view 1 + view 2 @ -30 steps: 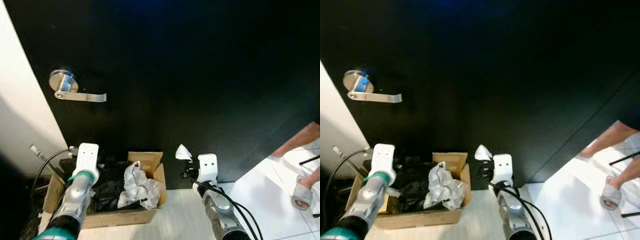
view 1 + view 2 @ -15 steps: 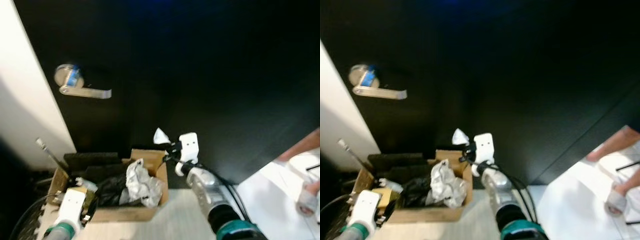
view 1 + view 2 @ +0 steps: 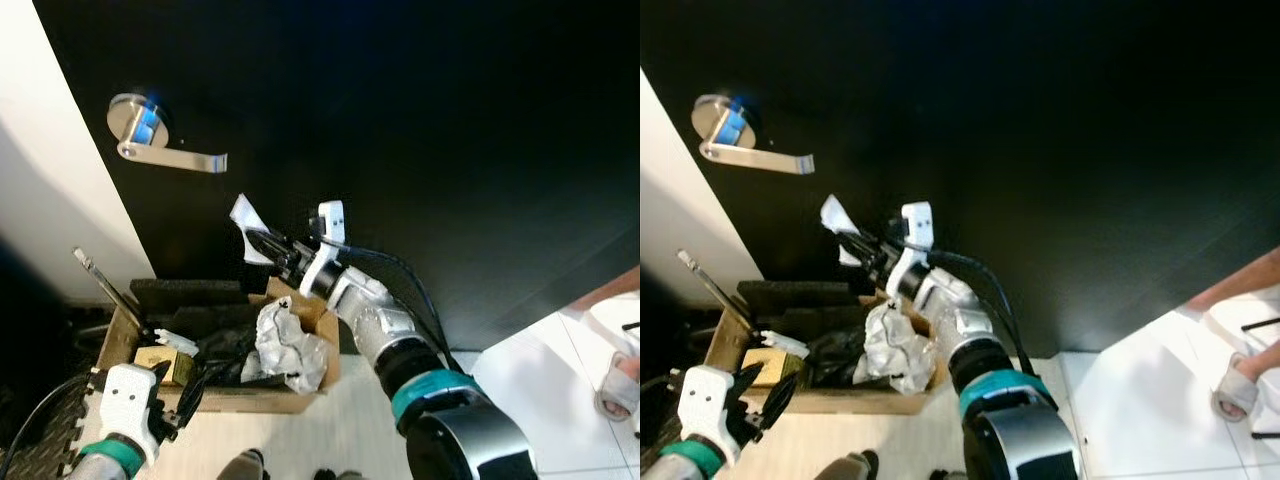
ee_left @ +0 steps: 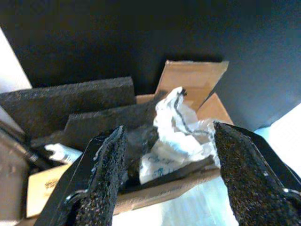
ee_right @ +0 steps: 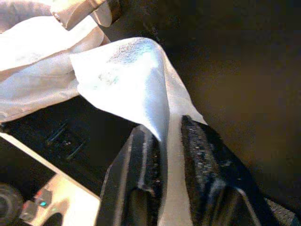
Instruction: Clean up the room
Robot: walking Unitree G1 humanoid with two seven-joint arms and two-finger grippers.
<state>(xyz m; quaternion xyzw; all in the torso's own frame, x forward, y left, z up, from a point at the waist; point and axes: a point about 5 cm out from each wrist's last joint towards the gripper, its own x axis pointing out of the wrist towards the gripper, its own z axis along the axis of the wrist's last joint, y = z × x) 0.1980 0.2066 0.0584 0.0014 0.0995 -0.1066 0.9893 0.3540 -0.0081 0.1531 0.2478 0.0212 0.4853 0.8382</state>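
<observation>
1. Since a second ago the right gripper [image 3: 262, 243] has swung left, from right of the box [image 3: 245, 401] to above its far edge, carrying the white scrap [image 3: 245, 222] with it. The camera has also shifted a little, but the arm's reach across the box is its own move.
2. The left gripper [image 3: 165, 408] has dropped back from over the box to the near left corner, low in the eye views.
3. I judge this means the scrap is nearly at the drop point: the carry is almost done and only the release is left.
4. The right jaws are pressed together on the scrap; the right wrist view shows the sheet [image 5: 136, 89] pinched between the two black fingers [image 5: 141, 183].
5. The left jaws stand spread with nothing between them, and the left wrist view looks past them into the box.
6. The scrap is held in the air before the black door [image 3: 420, 130], below and right of the handle [image 3: 160, 150], above the crumpled paper [image 3: 290, 350] in the box.
7. Its long axis runs roughly upright, tilted a little; a pointed corner aims up and left, and the pinched end is lowest.
8. A person's foot in a slipper [image 3: 615, 385] is at far right, well apart.
</observation>
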